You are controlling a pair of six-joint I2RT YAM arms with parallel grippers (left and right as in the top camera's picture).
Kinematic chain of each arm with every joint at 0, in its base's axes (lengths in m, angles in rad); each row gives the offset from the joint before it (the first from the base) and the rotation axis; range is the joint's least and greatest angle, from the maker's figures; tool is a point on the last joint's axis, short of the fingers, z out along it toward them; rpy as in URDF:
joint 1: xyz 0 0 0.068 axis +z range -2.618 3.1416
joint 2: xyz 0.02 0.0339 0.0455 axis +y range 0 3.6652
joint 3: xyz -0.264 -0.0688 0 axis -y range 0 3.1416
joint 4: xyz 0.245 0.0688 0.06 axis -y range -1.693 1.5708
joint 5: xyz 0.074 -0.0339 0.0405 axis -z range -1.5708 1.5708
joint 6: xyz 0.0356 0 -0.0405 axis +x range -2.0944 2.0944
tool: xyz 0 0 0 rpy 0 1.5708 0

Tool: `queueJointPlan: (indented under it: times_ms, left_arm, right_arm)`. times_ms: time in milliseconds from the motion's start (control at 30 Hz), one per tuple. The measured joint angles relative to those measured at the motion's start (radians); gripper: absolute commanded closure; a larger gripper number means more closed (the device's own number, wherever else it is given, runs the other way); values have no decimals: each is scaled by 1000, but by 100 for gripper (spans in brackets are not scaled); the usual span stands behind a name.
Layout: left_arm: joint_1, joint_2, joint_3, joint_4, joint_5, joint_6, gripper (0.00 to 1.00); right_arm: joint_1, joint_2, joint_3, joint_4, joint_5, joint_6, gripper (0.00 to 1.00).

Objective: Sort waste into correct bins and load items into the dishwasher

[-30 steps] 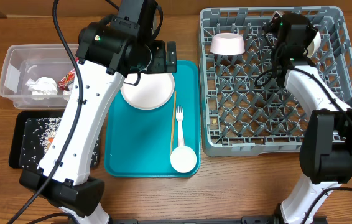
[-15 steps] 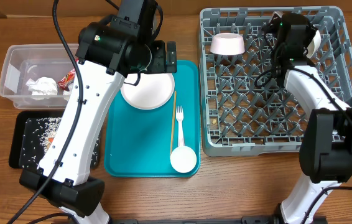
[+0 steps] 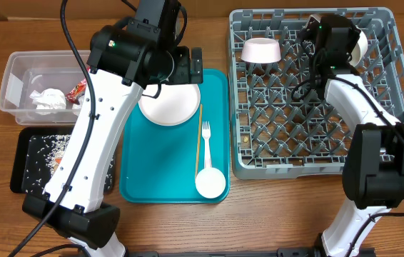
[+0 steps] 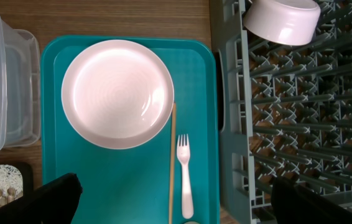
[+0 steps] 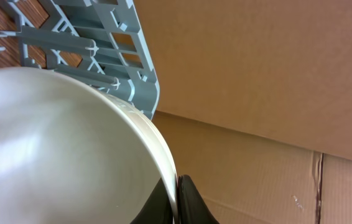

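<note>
Barely shifting since a second ago, the right gripper (image 3: pixel 346 44) is edging slightly leftward over the back right corner of the grey rack (image 3: pixel 259 135) — its wrist view is showing the fingers (image 5: pixel 196 205) clenching the rim of a white dish (image 5: pixel 51 143). The left gripper (image 3: pixel 189 66) is hanging spread wide above the plate (image 4: pixel 117 93) on the teal tray (image 4: pixel 126 180), with the fork (image 4: pixel 185 168) and chopstick (image 4: pixel 172 155) lying beside the plate. Overhead, napkins (image 3: pixel 48 98) are sitting in the clear tub (image 3: pixel 9 78).

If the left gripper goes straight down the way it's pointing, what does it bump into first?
Probably the thin wooden chopstick or the white plastic fork on the teal plastic tray, just beside the white round plate. The open left gripper hangs above them, but depth is hard to judge.
</note>
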Motion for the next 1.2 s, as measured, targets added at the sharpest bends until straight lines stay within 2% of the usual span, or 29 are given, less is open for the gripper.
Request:
queueJointPlan:
  times_ms: [500, 567, 667, 867, 1000, 1033, 1067, 1133, 1200]
  left_arm:
    - [0, 0, 0, 0, 0, 0, 0]
    - [0, 0, 0, 0, 0, 0, 0]
    - [0, 0, 0, 0, 0, 0, 0]
    - [0, 0, 0, 0, 0, 0, 0]
    - [0, 0, 0, 0, 0, 0, 0]
    - [0, 0, 0, 0, 0, 0, 0]
    - [0, 0, 0, 0, 0, 0, 0]
    - [0, 0, 0, 0, 0, 0, 0]
    - [0, 0, 0, 0, 0, 0, 0]
  right_arm:
    - [43, -2, 13, -68, 44, 44, 96]
    - [46, -3, 13, -82, 56, 71, 95]
    - [51, -8, 19, -121, 59, 122, 89]
    - [100, -13, 19, -177, 45, 244, 88]
    - [125, -9, 7, -223, 15, 312, 69]
    - [132, -8, 3, -238, 7, 328, 61]
    - [138, -7, 0, -246, 2, 332, 42]
    - [151, -2, -3, -251, -4, 363, 17]
    - [158, 1, -4, -253, -10, 382, 8]
